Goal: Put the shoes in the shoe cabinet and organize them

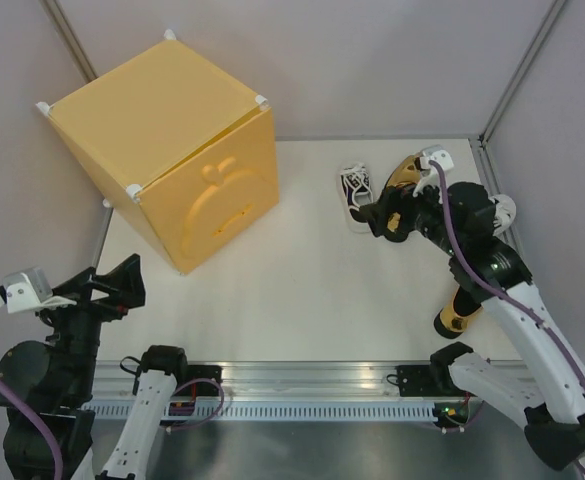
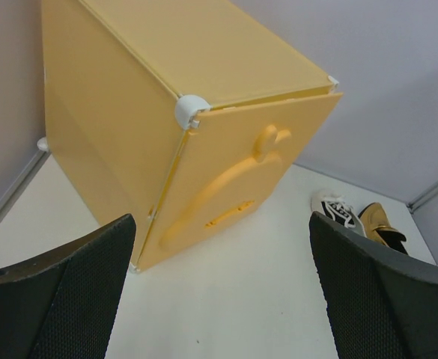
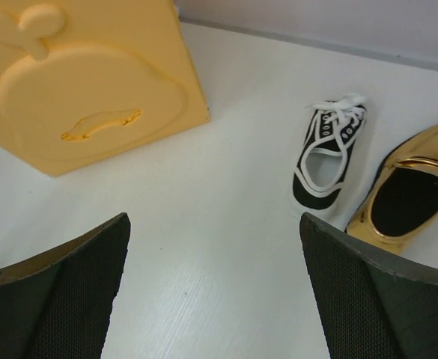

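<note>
The first pick seems in hand: the right hand (image 1: 384,215), wide and empty, hovers beside a sneaker (image 1: 356,194) and a gold shoe (image 1: 404,172) at upper right; another gold shoe (image 1: 455,315) lies lower right. The cabinet (image 1: 162,140), upper left, has its door (image 1: 222,205) shut. The left hand (image 1: 112,282), also wide, sits lower left. Next likely calls for opening that door, or closing on the sneaker

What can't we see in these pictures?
- Inside the shoe cabinet: its door covers it in every view.
- Far gold shoe: top view, the right arm hides part; right wrist view, the edge cuts it.
- Near gold shoe: top view, mostly under the right arm.
</note>
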Tool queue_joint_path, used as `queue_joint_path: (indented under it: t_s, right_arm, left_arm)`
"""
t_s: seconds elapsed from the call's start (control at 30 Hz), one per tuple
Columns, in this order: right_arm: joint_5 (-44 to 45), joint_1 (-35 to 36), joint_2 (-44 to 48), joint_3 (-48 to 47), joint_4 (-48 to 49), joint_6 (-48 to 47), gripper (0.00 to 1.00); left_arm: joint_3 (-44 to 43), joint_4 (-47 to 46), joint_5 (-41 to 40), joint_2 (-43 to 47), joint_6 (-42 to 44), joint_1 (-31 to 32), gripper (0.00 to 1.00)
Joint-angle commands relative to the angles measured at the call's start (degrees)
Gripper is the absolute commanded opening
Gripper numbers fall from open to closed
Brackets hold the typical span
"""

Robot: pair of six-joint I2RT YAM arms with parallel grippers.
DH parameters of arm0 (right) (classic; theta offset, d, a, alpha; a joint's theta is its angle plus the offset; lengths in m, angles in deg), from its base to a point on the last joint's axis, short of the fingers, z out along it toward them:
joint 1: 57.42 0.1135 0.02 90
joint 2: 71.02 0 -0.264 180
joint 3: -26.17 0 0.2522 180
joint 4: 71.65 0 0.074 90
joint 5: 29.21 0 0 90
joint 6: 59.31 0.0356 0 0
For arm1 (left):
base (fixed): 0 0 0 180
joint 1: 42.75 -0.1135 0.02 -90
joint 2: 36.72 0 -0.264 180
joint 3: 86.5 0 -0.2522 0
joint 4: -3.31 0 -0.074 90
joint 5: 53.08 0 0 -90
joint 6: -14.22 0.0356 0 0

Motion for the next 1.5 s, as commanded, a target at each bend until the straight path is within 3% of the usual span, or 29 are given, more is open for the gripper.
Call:
queue_joint_path:
  t_s: [0.0,0.2,0.33,0.47,0.7,1.13,1.47]
  right_arm:
    - [-9.48,0.27,-7.35,-2.86,9.29,1.47,0.98]
    - [-15.36,0.27,-22.23,-8.93,17.20,0.42,0.98]
    - [-22.66,0.27,-31.96,-9.80,31.07,0.95,0.98]
    - [-30.03,0.27,-41.11,-16.04,34.25,0.15,0.98]
    - [-34.26,0.27,-50.52,-21.92,45.77,-1.33,0.98]
    - [-47.01,0.27,-67.76,-39.60,46.13,-3.27,0.98]
    - [-52.99,0.27,-73.30,-46.54,46.74,-2.39,0.98]
  left_arm:
    - [0.06,3.04,2.57,-2.47,-2.10,0.24,1.00]
    - [-0.03,4.63,3.54,-4.76,-2.19,0.24,1.00]
    - [0.15,5.60,2.66,-5.37,-2.10,0.24,1.00]
    - [0.32,6.13,1.52,-5.81,-2.19,0.24,1.00]
    - [0.67,6.22,1.08,-6.78,-1.93,0.24,1.00]
    - [1.20,6.04,0.11,-9.42,-2.71,0.24,1.00]
    - [1.20,6.04,-0.24,-10.12,-2.54,0.24,1.00]
